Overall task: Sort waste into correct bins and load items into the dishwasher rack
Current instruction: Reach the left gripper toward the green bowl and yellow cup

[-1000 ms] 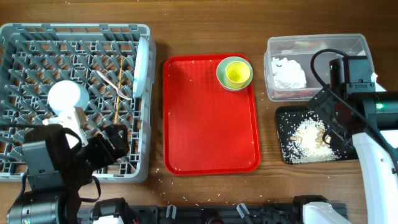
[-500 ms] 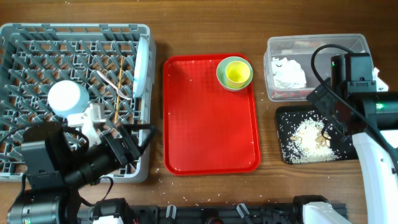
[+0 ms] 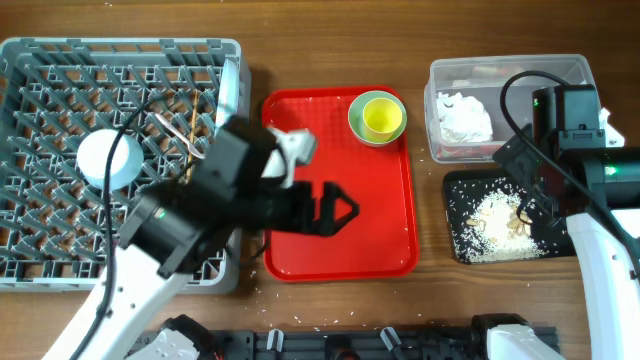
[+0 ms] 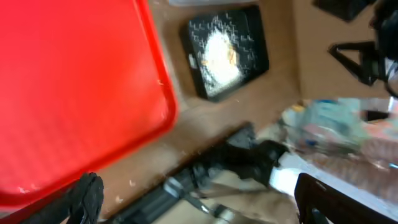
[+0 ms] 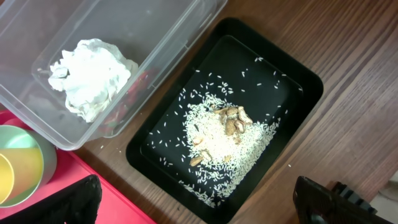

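Swung from rack (image 3: 60, 60) to red tray (image 3: 380, 235), the left gripper (image 3: 345, 210) is held wide open, like the right gripper (image 5: 199, 206); nothing is held. One cup (image 3: 379, 118) in one bowl (image 3: 354, 108) is seen past the left fingers (image 4: 87, 196).

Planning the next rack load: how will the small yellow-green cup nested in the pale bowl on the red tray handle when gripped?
The small yellow-green round cup looks light, probably easy to lift. Its smooth curved wall may slip. Sitting in the pale round bowl, it might drag that bowl along.
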Robot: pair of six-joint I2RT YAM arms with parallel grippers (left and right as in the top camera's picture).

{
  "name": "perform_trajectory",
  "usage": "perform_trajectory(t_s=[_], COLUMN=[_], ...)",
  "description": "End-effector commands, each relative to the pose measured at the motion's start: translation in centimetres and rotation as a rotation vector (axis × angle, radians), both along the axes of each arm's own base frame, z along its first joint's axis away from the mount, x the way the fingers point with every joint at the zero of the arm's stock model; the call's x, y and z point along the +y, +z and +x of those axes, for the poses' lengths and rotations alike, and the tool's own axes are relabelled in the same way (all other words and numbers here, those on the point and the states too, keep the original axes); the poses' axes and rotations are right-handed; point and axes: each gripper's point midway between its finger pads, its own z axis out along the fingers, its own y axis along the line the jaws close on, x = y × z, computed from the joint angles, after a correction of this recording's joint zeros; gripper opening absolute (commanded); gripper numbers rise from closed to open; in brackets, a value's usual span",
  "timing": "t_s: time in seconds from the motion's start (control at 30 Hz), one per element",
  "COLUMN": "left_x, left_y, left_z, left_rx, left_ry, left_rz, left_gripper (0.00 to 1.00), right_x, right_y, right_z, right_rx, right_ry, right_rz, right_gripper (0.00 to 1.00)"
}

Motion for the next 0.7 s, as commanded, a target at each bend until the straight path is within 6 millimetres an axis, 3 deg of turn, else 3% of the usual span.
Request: perform_trajectory(t_s=[0.0, 0.27, 0.43, 0.53, 0.67], left_x=[1.4, 0.2, -3.4, -5.8, -8.5], left_y=[1.6, -1.4, -2.6, -1.7, -1.4], left_z=[4.3, 6.2, 10.8, 13.6, 15.6], left_rx=[-0.172, 0.004, -0.122, -0.248, -0.33], left_ry=[0.152, -0.011, -0.039, -0.042, -0.036], left_rz=[0.227, 0.511, 0.46, 0.386, 0.32], left_gripper=[1.0, 1.0, 0.98, 0.8, 0.81], right_x=[0.0, 0.0, 0.0, 0.0, 0.0], right_y=[0.3, 0.5, 0.5, 0.5, 0.5], right_z=[0.0, 0.5, 0.5, 0.5, 0.5], right_rx=[-0.017, -0.04, -0.042, -0.042, -0.042], right_ry=[-0.01, -0.01, -0.01, -0.01, -0.01], right_rz=[0.005, 0.006, 0.006, 0.006, 0.006], right_gripper=[1.0, 1.0, 1.0, 1.0, 1.0])
